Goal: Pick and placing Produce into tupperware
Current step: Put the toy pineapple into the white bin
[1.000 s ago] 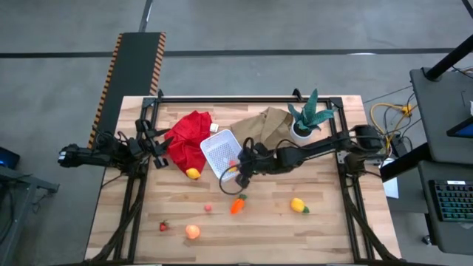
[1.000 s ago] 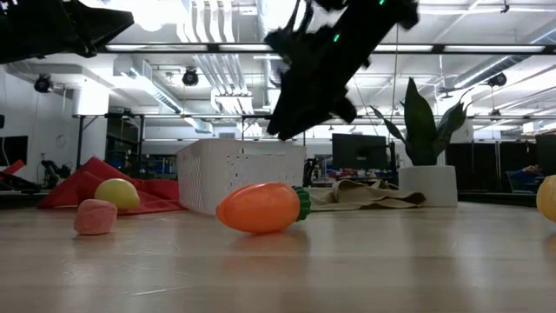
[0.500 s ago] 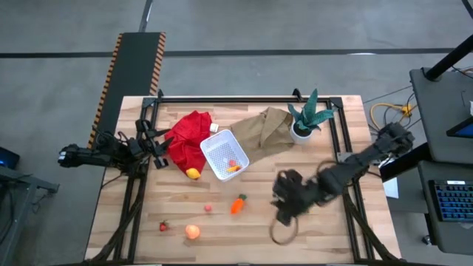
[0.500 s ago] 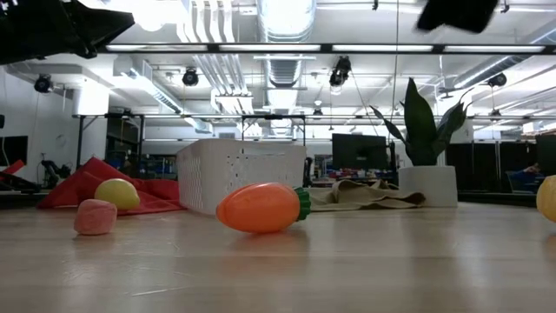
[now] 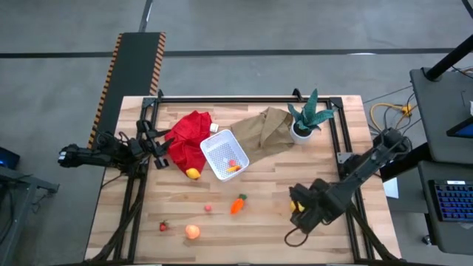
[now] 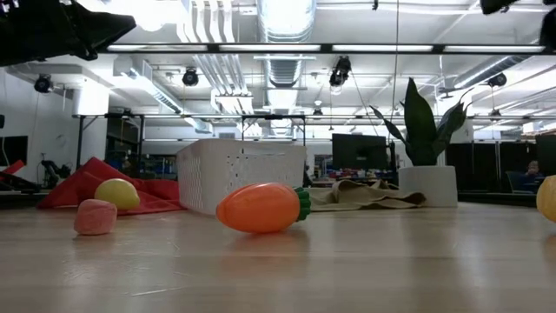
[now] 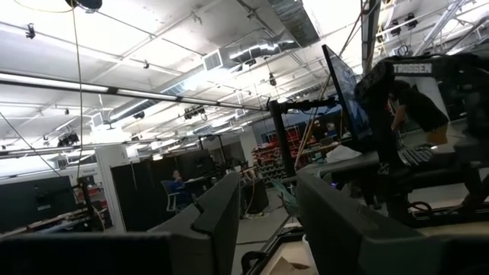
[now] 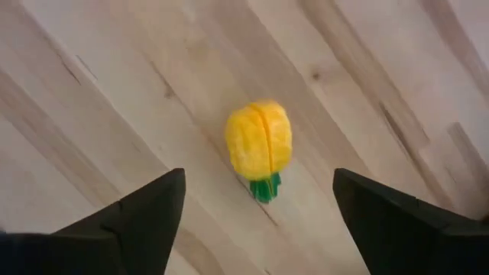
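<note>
My right gripper (image 8: 258,183) points down, open, above a yellow piece with a green tip (image 8: 259,143) that lies on the wood near the table's right side; its fingers stand on either side of the piece and well clear of it. The white tupperware (image 5: 219,151) stands at mid-table with an orange piece (image 5: 233,167) inside. On the table lie a carrot (image 5: 238,204), a lemon (image 5: 193,174), a pink piece (image 5: 208,208), a red berry (image 5: 163,226) and a peach-orange ball (image 5: 192,232). My left gripper (image 5: 157,145) waits open at the left edge.
A red cloth (image 5: 188,137) lies left of the tupperware, with a brown cloth and a potted plant (image 5: 307,118) behind it. Bare wood lies between the carrot and the yellow piece on the right. A black frame runs along the table's sides.
My right gripper has swung from above the tupperware toward the table's near right, tipping until it points straight down over the yellow piece. An orange piece now shows inside the tupperware where the gripper was.
</note>
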You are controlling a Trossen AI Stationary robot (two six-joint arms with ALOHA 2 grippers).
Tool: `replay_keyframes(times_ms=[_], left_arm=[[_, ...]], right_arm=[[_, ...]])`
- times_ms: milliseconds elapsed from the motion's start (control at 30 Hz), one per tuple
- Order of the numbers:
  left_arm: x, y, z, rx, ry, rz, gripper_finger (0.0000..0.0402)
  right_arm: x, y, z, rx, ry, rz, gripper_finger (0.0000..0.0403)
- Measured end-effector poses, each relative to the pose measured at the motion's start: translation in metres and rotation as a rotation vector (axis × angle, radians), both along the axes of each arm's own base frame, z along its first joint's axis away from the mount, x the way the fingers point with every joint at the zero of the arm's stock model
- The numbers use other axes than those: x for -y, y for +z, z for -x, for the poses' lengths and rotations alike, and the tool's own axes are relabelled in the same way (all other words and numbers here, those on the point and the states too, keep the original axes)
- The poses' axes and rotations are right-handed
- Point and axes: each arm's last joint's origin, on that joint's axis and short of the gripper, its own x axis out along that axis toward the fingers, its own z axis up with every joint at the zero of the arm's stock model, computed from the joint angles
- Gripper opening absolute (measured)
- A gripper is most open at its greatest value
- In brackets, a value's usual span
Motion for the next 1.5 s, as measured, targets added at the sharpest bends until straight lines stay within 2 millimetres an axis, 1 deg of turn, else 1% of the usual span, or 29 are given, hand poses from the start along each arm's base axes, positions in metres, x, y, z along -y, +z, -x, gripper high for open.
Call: replay_keyframes(times_ms=[100,233,367,633,933,1200,1500], left_arm=[[0.0,0.0,0.0,0.0,0.0,0.0,0.0118],[0.0,0.0,0.0,0.0,0.0,0.0,0.0118],[0.0,0.0,0.0,0.0,0.0,0.0,0.0118],[0.0,0.0,0.0,0.004,0.0,0.0,0.0118],[0.0,0.0,0.0,0.003,0.0,0.0,0.0118],[0.0,0.0,0.0,0.003,0.0,0.0,0.0118],[0.0,0.0,0.0,0.002,0.0,-0.001,0.0118]], right_arm=[[-0.005,-0.012,-0.005,-0.032,0.058,0.03,0.0333],[-0.009,-0.028,-0.011,-0.083,0.132,0.074,0.0331],[-0.011,-0.037,-0.013,-0.116,0.177,0.098,0.0328],[-0.009,-0.045,-0.014,-0.075,0.162,0.134,0.0327],[-0.002,-0.068,-0.007,-0.094,0.177,0.146,0.0327],[0.002,-0.089,-0.003,-0.047,0.192,0.098,0.0327],[0.005,-0.095,0.0,-0.05,0.189,0.1,0.0327]])
